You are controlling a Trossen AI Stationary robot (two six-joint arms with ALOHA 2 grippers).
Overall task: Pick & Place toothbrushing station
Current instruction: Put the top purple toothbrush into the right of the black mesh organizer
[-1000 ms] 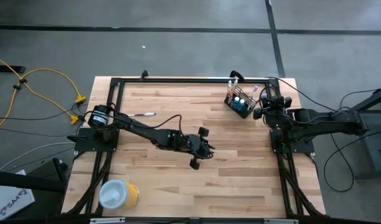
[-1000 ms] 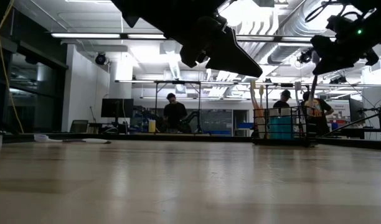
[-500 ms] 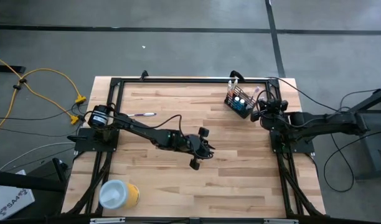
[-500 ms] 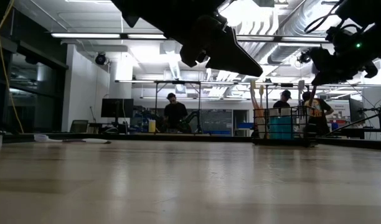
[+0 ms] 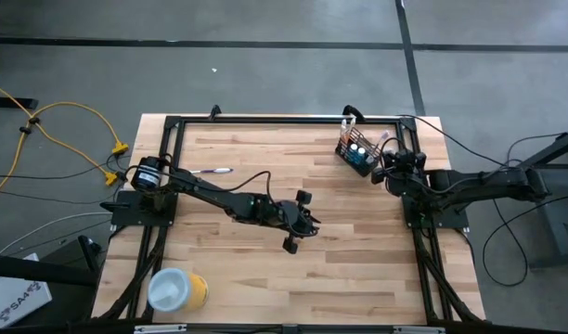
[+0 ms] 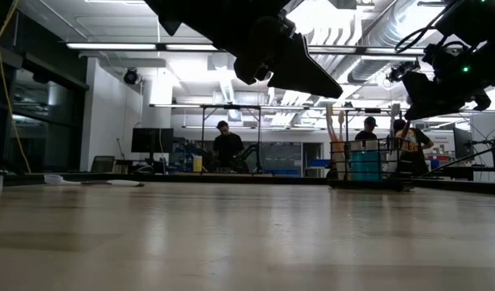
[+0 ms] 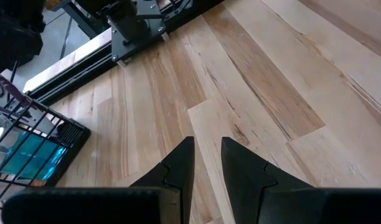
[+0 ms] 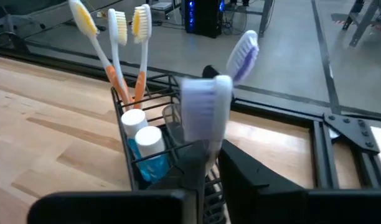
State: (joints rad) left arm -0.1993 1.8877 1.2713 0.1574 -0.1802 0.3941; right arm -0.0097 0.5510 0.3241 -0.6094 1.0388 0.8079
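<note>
Black mesh holder [image 5: 356, 154] near table's far right corner; right claw [image 8: 210, 163] pinching toothbrush [image 8: 206, 115] above it. Early slackening risks brush tipping outside. Left claw [image 7: 206, 163] mid-table, slightly parted, empty.

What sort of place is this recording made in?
Probably a robotics lab or workshop: an open hall with ceiling ducts and strip lights, people at workstations behind, and a wooden table framed by a black rig, cables trailing over concrete floor.
</note>
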